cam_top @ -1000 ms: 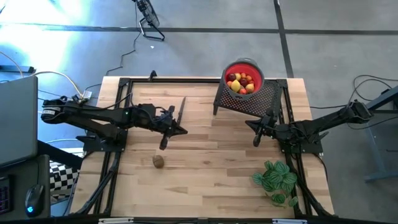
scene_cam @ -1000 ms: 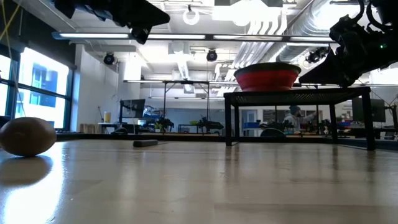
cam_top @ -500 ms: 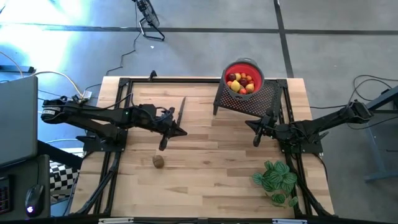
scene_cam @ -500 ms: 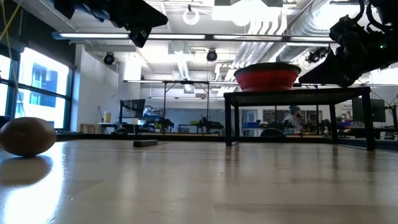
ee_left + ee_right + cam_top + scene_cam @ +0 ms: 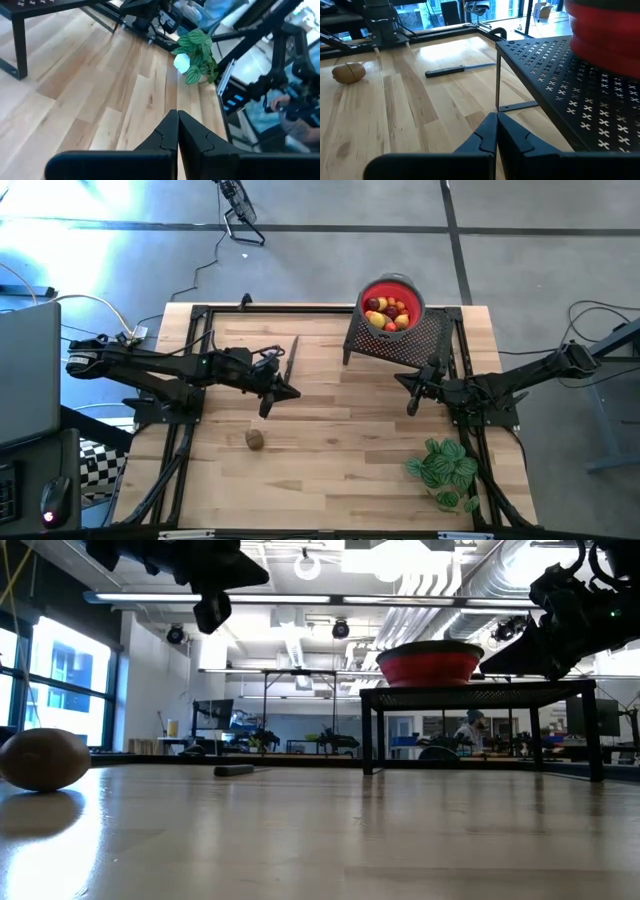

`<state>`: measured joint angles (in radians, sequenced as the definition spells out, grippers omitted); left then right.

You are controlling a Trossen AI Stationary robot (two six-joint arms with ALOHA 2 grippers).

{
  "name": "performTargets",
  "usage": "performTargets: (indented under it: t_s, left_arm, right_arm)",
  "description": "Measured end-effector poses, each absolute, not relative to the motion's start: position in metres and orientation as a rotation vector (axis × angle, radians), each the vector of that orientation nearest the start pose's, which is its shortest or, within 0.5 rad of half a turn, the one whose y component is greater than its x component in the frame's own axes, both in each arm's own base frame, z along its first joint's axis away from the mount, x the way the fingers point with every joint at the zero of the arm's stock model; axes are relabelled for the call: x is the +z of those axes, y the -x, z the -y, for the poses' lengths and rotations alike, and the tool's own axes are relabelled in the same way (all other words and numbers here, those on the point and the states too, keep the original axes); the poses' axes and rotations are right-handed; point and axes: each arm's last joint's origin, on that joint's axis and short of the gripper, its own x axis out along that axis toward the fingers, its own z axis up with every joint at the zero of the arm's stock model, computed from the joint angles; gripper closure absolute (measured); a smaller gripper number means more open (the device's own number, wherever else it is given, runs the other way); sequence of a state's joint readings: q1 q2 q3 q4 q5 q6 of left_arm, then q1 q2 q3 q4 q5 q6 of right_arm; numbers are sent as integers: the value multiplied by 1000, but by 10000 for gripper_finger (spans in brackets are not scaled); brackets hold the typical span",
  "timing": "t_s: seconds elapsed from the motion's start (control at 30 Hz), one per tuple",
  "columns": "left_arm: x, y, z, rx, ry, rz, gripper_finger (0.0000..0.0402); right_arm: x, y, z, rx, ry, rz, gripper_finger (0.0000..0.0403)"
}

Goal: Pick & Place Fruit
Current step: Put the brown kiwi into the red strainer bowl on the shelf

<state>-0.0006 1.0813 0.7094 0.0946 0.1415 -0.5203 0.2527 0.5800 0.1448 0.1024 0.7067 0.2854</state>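
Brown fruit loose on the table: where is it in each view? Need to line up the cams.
High view: brown fruit on bare wood, below the left gripper.
Low view: far left edge, resting on the tabletop.
Left wrist view: not in it.
Right wrist view: upper left, beyond the knife.
Shared landmark: the knife, seen in the high, low and right wrist views.

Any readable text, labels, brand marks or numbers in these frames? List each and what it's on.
None readable in any view.
Red bowl of fruit: no label showing.
Black perforated metal stand: only cross-shaped cut-outs, no lettering.
Thin dark knife, brown rounded fruit on the wooden table: no marks.
Screens in the room behind, low view: too small and blurred to read.
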Motion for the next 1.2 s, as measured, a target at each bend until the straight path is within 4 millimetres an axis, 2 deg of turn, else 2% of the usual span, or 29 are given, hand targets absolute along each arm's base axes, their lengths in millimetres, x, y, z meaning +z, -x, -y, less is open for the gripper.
performTargets:
  t_s: [0.23,0.43,0.7,0.87,1.03,1.2]
  left_arm:
    - [299,-239,5,9,618,-357,401]
    - [316,-226,18,186,618,-556,401]
    - [295,-202,22,460,871,-853,401]
    - [284,-205,25,449,775,-960,401]
    - [274,-227,40,359,662,-947,401]
    - [262,-230,55,337,597,-1033,401]
  right_arm:
    - [170,-132,-15,-485,-129,-230,400]
    - [170,-132,-15,-485,-129,-230,400]
    - [170,-132,-15,-485,-128,-231,400]
    - [170,-132,-15,-483,-126,-232,400]
    - [170,-132,-15,-483,-124,-234,400]
    - [170,-132,-15,-484,-127,-233,400]
